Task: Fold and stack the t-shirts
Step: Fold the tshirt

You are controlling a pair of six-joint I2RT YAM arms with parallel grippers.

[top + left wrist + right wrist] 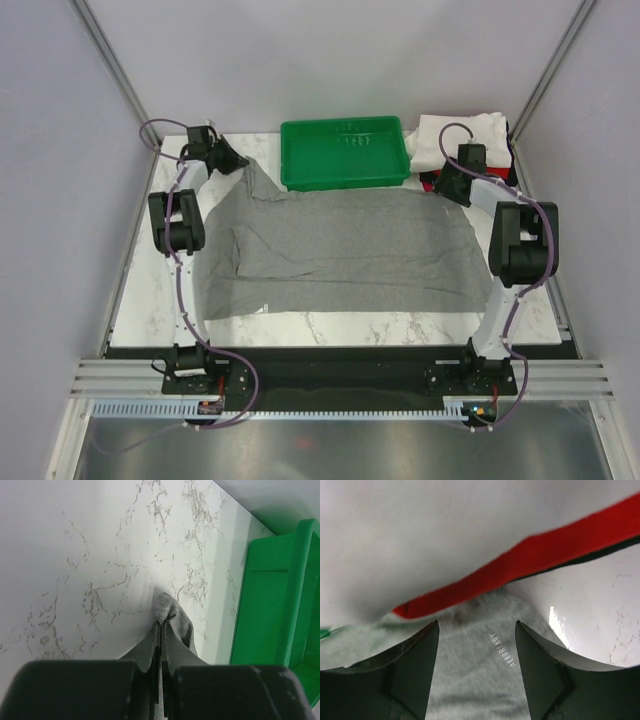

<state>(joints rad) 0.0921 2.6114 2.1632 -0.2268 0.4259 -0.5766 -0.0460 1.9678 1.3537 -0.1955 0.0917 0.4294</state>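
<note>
The top camera looks down from above and behind the arm bases (190, 365), far enough to hold the whole table (350, 325). The left wrist camera looks along the left gripper (161, 625), close over the table, the tray (280, 595) at its right edge. The right wrist camera looks past the right gripper (476, 630), very near the grey shirt (475, 680) and red shirt (530, 555). All three share the grey shirt; top and left wrist share the tray.

Frame centre, grey t-shirt (340, 250): matt heathered knit cloth, soft creases. Under it, desk (330, 325): smooth white marble-look top, grey veins, slight sheen. Upper centre, tray (345, 150): glossy green plastic. Upper right, white t-shirt (470, 132) and red t-shirt (520, 565): matt cloth. Wrist view, right claw (476, 630): dark, matt, scuffed.
</note>
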